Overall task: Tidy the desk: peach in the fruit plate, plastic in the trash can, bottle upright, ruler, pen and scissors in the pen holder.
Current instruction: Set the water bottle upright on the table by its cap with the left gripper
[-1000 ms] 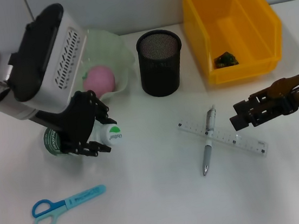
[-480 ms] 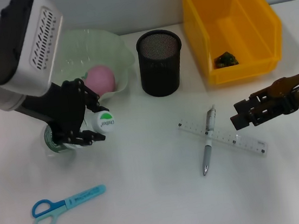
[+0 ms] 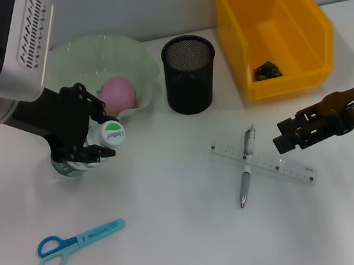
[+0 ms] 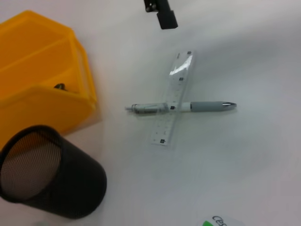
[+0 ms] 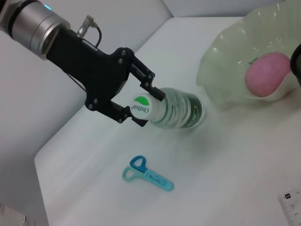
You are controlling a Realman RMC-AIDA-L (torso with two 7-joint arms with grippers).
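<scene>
bright even light, soft shadows

The desk is a plain white tabletop. The pale green, wavy-rimmed fruit plate sits at ten o'clock with the pink peach inside. Just at its seven o'clock the clear bottle with green label and white cap leans tilted, base on the desk. The black mesh pen holder stands at twelve, the yellow trash can at one to two o'clock. The pen lies crossed under the clear ruler at four o'clock. The blue-and-teal scissors lie flat at eight o'clock.
</scene>
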